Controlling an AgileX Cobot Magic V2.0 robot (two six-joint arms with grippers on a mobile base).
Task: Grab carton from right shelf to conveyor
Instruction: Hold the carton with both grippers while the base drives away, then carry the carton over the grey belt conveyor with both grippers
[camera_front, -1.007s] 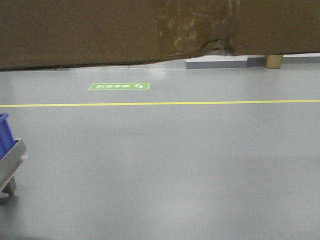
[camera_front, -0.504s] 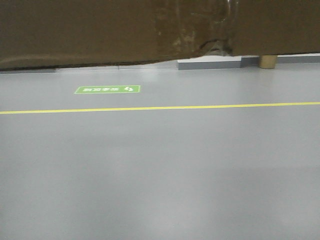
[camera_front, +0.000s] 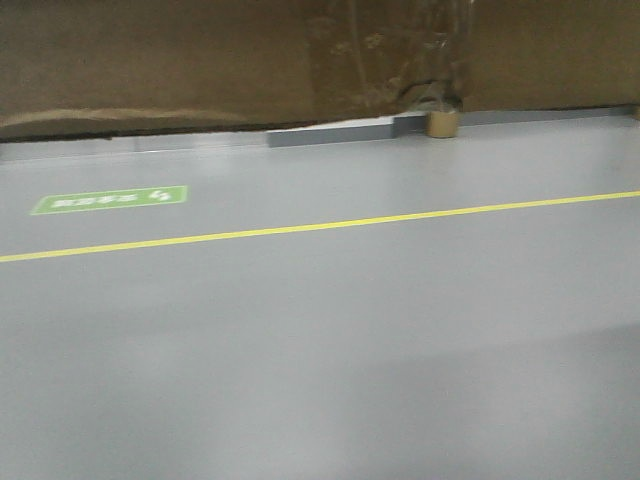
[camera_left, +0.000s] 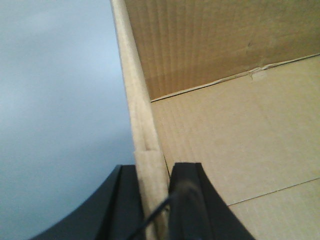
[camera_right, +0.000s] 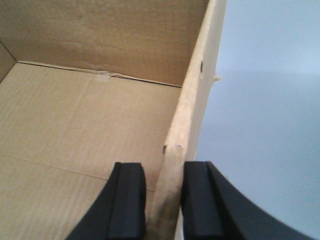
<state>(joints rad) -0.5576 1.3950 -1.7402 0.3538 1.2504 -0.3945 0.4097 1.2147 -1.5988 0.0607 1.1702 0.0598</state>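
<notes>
Left gripper and right gripper are each clamping a carton wall, bottom centre of frame. I'd be moving both arms level and together so nothing's slipping.

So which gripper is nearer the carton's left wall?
Left. The left gripper has its jaws clamped on that wall of the carton; the right gripper is clamped on the opposite wall, across the open box.
</notes>
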